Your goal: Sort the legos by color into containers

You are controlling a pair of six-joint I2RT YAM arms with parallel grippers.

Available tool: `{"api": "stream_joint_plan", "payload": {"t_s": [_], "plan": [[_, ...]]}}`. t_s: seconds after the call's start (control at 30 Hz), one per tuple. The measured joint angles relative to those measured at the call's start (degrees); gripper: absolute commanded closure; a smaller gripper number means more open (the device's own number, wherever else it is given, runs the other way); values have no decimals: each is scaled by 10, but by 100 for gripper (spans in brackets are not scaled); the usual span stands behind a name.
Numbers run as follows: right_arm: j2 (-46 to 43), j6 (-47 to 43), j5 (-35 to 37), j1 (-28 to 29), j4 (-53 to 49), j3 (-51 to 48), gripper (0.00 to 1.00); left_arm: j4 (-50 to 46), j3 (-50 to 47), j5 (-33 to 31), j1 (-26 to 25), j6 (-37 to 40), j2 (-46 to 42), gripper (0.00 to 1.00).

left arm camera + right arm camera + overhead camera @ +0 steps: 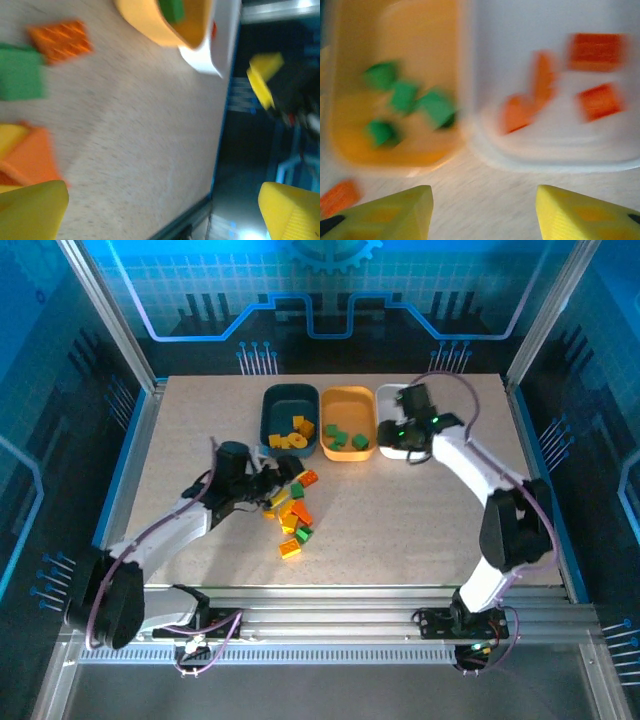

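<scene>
Loose legos (293, 512) in orange, yellow and green lie heaped at the table's middle. My left gripper (270, 485) hovers open at the heap's left edge; in its wrist view nothing sits between the fingertips (32, 210), with an orange lego (60, 40) and a green lego (20, 75) ahead. The teal tray (272, 405) holds yellow legos (292, 435). The orange-yellow tray (348, 400) holds green legos (405, 95). My right gripper (485, 210) is open and empty over the white tray (545, 150), which holds orange-red legos (595, 50).
My right arm (470, 465) covers much of the white tray (386, 398) from above. One orange lego (339, 196) lies on the table near the orange-yellow tray's front. Bare tabletop (420, 530) spreads right of the heap; metal rails (350, 595) edge the near side.
</scene>
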Motion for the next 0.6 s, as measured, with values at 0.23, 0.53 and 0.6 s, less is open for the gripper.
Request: {"api": "stream_joint_plan", "payload": {"t_s": [0.23,0.53,0.6], "plan": [[30,-31,-58,220,31,-35,39,-101,-95,-49,117,-11,-113,1],[157,-62,-111,288,17,12,46,-142,-133,-51,120,-21,-182,1],[166,-61,-112,286,16,12,49,-144,-136,-51,120,-23,-188,1]]}}
